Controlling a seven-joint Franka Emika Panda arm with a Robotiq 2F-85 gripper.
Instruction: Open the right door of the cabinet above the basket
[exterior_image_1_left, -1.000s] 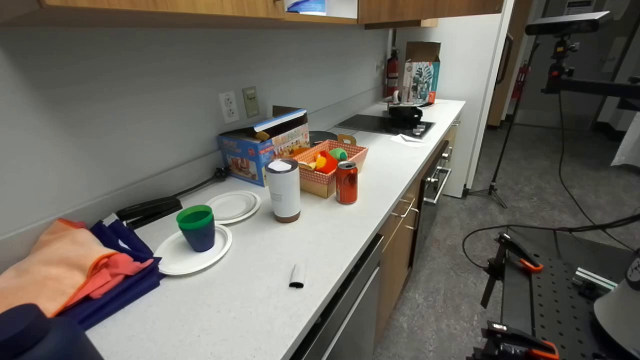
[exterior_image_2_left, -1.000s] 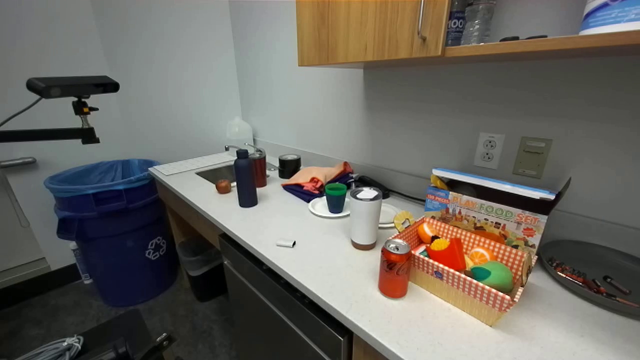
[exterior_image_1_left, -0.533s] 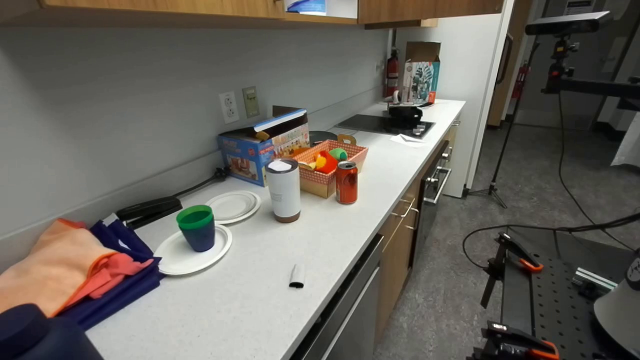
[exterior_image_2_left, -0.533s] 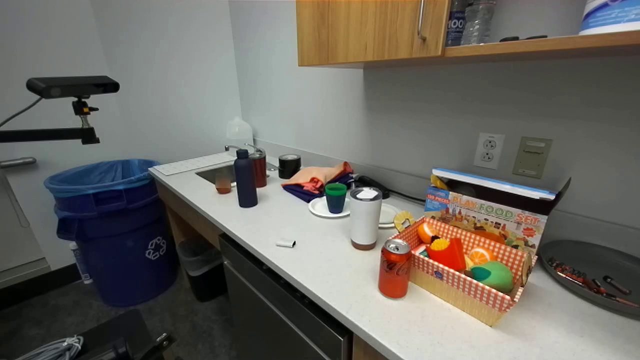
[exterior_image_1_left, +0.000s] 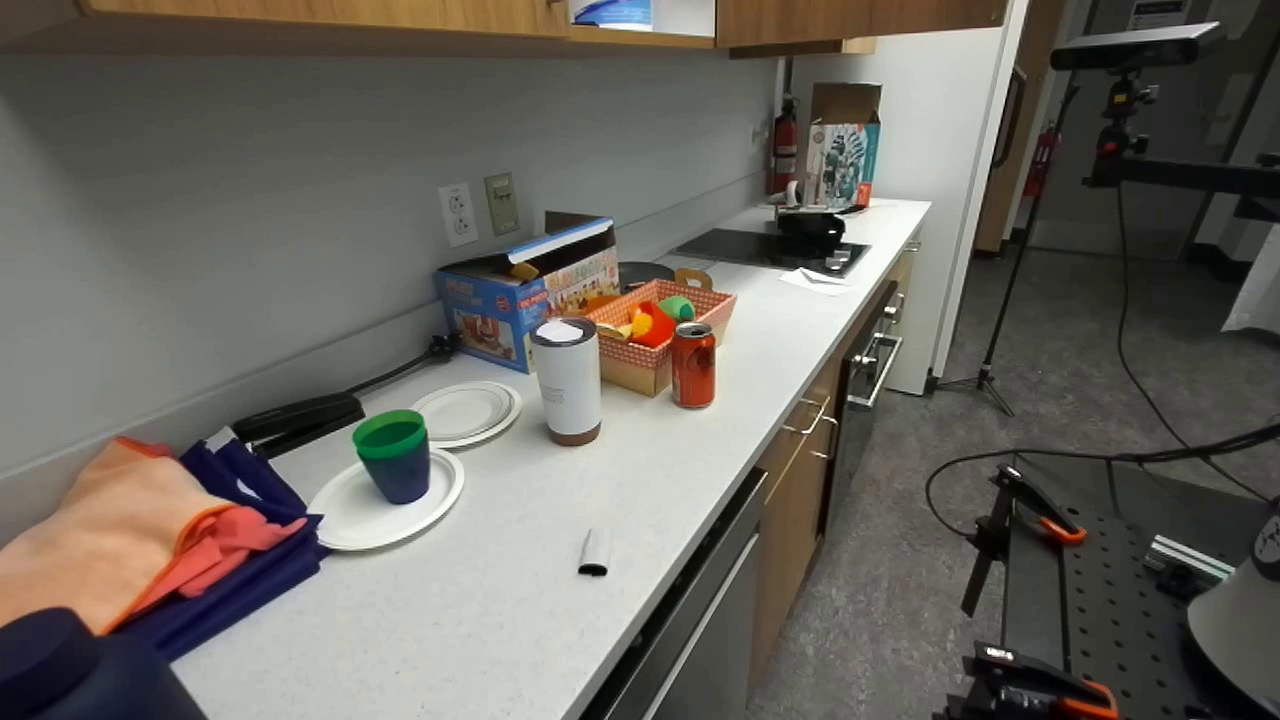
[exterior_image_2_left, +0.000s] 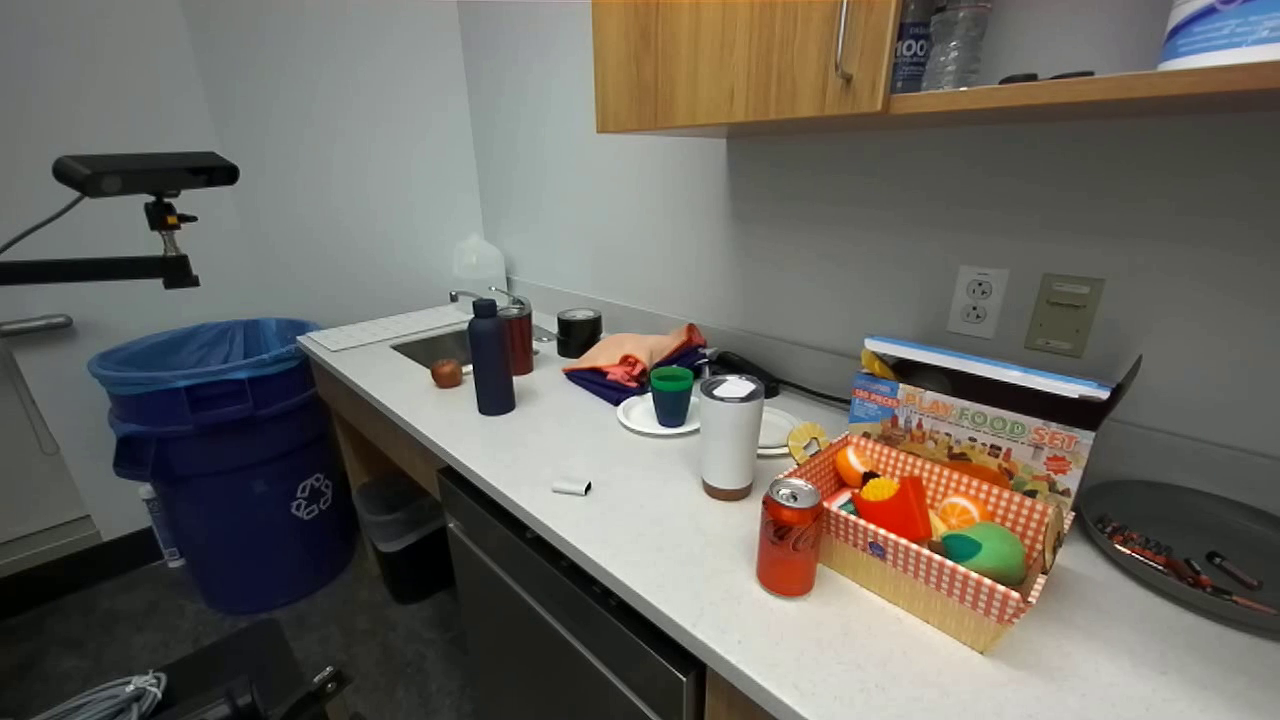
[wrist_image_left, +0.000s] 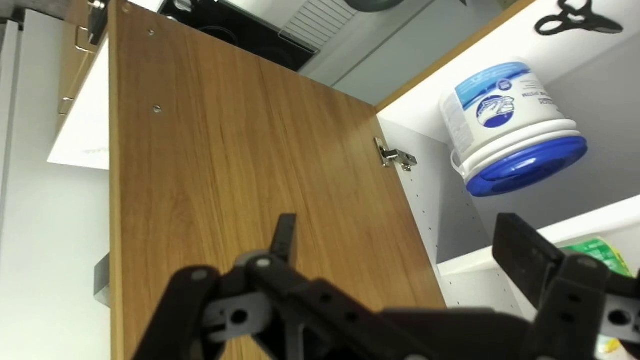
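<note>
Clearly open, right door (wrist_image_left: 240, 150), end effector (wrist_image_left: 397, 242) spread — contact unclear

The cabinet (exterior_image_2_left: 1000, 97) has its right door (wrist_image_left: 260, 170) open.

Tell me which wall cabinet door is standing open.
The right door: swung out on its hinge, exposing the white bucket inside. The left door, seen in an exterior view, is shut.

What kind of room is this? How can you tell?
Most likely a kitchen, perhaps at a workplace: there's a sink in the counter, a black cooktop, and a blue recycling bin.
</note>
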